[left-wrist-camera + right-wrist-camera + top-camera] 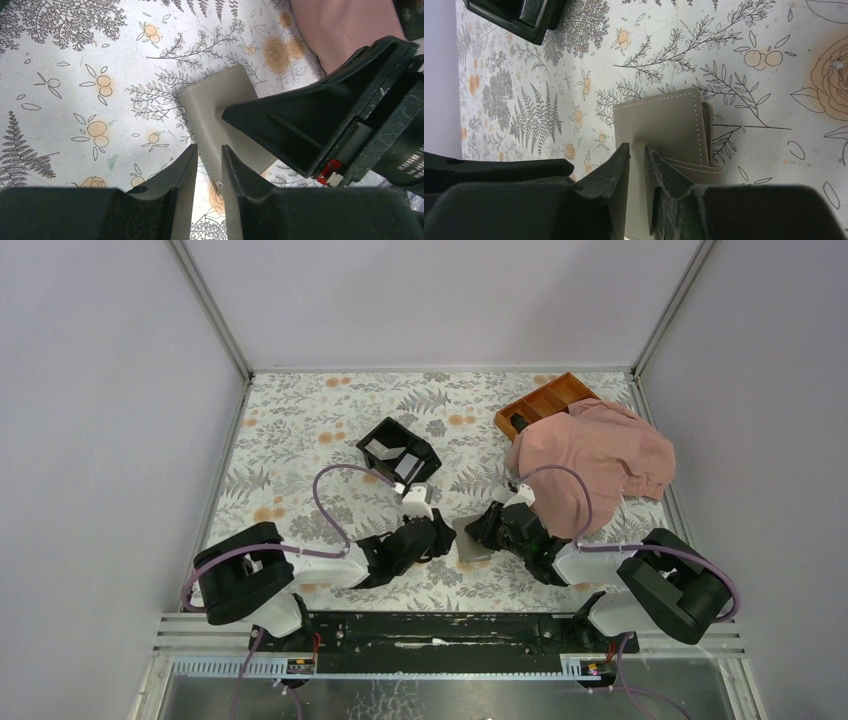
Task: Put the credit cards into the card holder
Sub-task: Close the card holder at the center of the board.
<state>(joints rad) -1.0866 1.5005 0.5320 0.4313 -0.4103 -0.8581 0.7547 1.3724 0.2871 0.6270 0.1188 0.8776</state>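
Note:
The card holder (pixel 470 542) is a grey-taupe wallet lying folded flat on the floral table between my two grippers. In the left wrist view the card holder (pixel 215 95) is just beyond my left gripper (pixel 209 147), whose jaws stand a narrow gap apart with nothing between them. In the right wrist view my right gripper (pixel 637 146) hovers over the card holder (pixel 659 120), also slightly open and empty. Pale flat pieces that look like the credit cards (pixel 388 448) lie in the black box.
The black two-compartment box (pixel 398 450) stands behind the left gripper. An orange-brown divided tray (pixel 545 400) sits at the back right, partly under a pink cloth (pixel 595 455). Grey walls close in the table on three sides.

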